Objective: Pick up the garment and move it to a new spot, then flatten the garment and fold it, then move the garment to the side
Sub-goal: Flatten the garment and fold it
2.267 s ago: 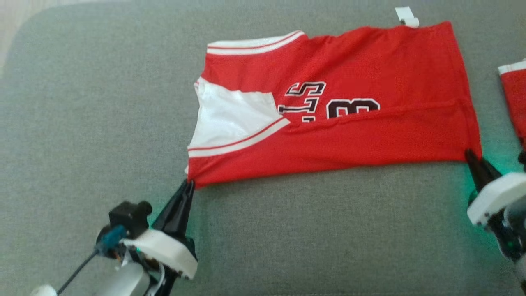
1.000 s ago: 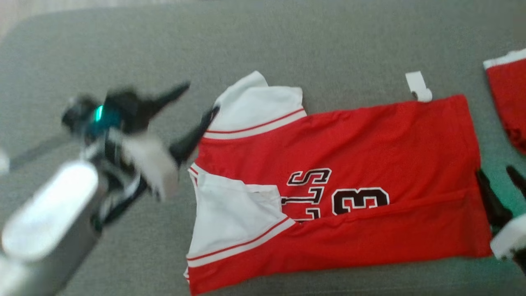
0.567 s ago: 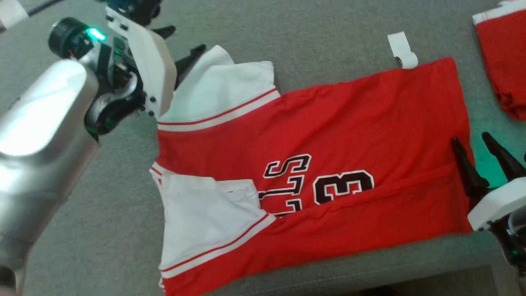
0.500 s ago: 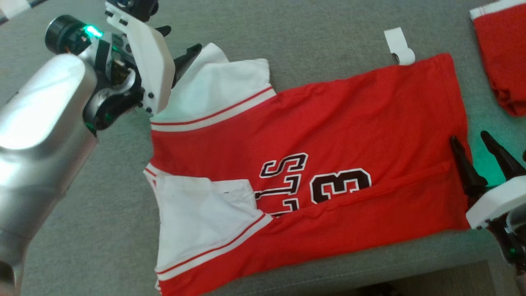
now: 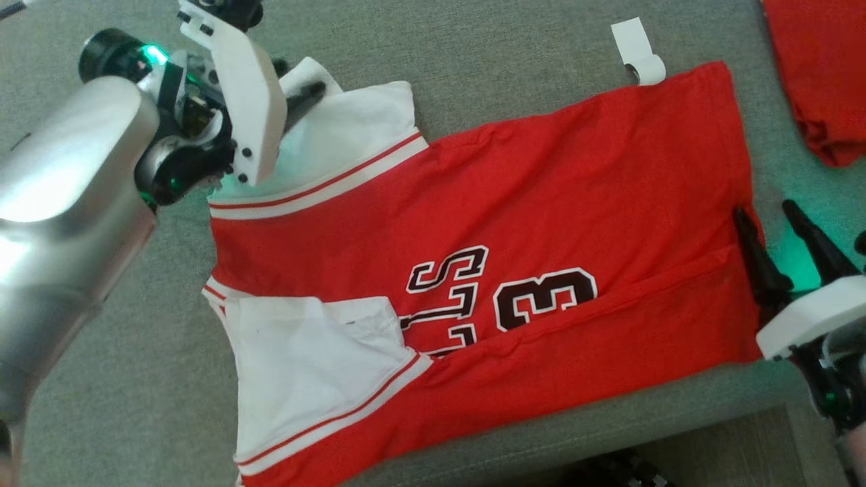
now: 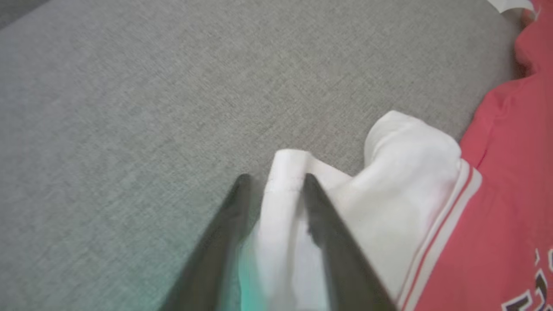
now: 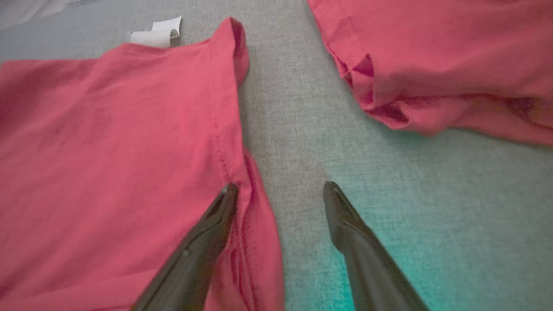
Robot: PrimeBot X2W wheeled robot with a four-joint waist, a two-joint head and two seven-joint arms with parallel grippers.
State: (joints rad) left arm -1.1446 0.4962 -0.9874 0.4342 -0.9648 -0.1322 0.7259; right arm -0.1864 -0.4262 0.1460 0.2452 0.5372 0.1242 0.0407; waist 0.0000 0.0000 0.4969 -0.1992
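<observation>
While jersey (image 5: 541, 203) lies on grey cushion (image 5: 507, 40), left gripper (image 6: 276, 178) straddles white sleeve (image 6: 410, 172), unclamped; right gripper (image 7: 281, 185) gapes wide, empty, at hem (image 7: 239, 168).

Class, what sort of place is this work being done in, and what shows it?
Likely a living-room or laundry-folding setup, though uncertain: the work surface is a grey upholstered cushion, like a sofa seat, a red-and-white jersey lies spread on it, and another red garment sits beside it.

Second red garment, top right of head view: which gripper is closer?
Right. The right gripper straddles the jersey's hem, gray cushion between it and the second garment. The left gripper is at the jersey's far end, over its white sleeve.
</observation>
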